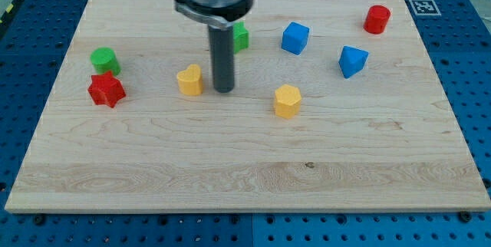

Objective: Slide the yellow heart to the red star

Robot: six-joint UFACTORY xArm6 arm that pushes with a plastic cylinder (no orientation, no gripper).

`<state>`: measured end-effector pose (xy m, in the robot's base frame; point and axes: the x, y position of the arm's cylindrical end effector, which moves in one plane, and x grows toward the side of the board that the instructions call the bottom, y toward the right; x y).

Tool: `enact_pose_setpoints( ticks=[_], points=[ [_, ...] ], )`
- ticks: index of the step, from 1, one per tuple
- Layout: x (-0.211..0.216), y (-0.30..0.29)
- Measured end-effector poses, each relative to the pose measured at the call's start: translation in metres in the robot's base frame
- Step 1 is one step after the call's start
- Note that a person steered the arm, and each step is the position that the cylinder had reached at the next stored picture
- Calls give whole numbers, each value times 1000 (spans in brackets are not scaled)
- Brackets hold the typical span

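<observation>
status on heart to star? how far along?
Done: my tip is set just to the view's right of the yellow heart, the right side for a leftward push. In hand: closing on the heart; contact can't be confirmed. Left: the whole slide, since the heart sits well apart from the red star at the board's left.

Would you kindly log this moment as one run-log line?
my tip: just right of yellow heart, small gap | red star: far left, below green cylinder | heart not yet at star
</observation>
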<state>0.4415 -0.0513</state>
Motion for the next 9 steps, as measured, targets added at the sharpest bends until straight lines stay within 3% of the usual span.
enact_pose_setpoints(
  ticks=[2, 3, 6, 7, 8, 9],
  points=[
    [-10, -59],
    [-33, -49],
    [-33, -85],
    [-39, -85],
    [-40, -45],
    [-19, -36]
  ],
)
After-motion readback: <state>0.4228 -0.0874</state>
